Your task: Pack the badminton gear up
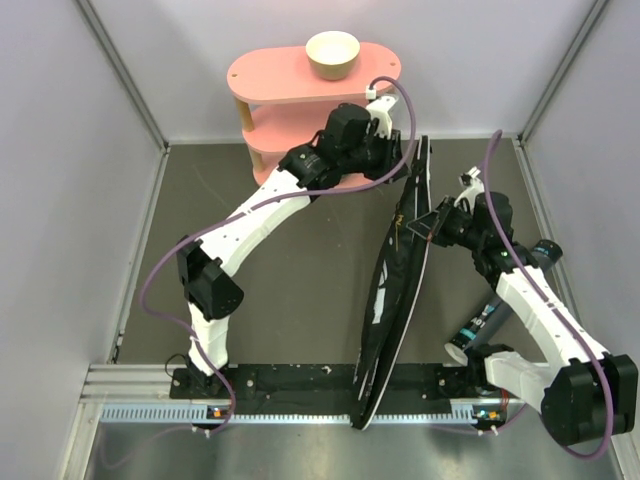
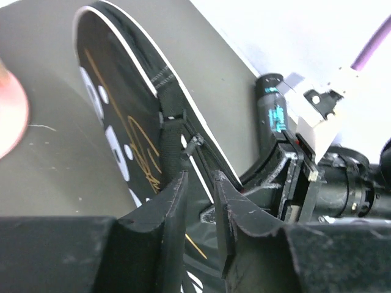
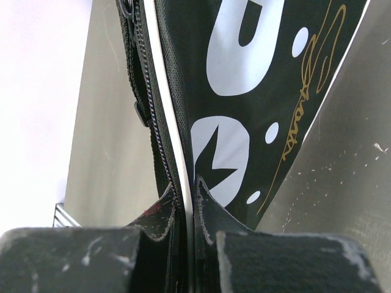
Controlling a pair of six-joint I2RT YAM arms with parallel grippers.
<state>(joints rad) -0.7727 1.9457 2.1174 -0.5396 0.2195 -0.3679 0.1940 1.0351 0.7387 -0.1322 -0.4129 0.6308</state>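
The long black bag (image 1: 393,290) with white lettering stands on its edge across the middle of the table. My right gripper (image 1: 432,228) is shut on its white-piped rim (image 3: 183,152) beside the zipper. In the right wrist view, that gripper (image 3: 186,186) pinches the rim with the bag's printed side (image 3: 256,73) rising ahead. My left gripper (image 1: 403,165) is at the bag's far end. Its jaws (image 2: 200,177) stand slightly open just below a small zipper pull (image 2: 193,145) and strap, gripping nothing. The black tube (image 1: 480,325) lies under the right arm, and the left wrist view also shows this tube (image 2: 273,116).
A pink tiered shelf (image 1: 270,75) stands at the back with a cream bowl (image 1: 332,52) on top, just behind the left arm. Grey walls close in the table on the left, right and back. The metal rail (image 1: 300,410) runs along the near edge.
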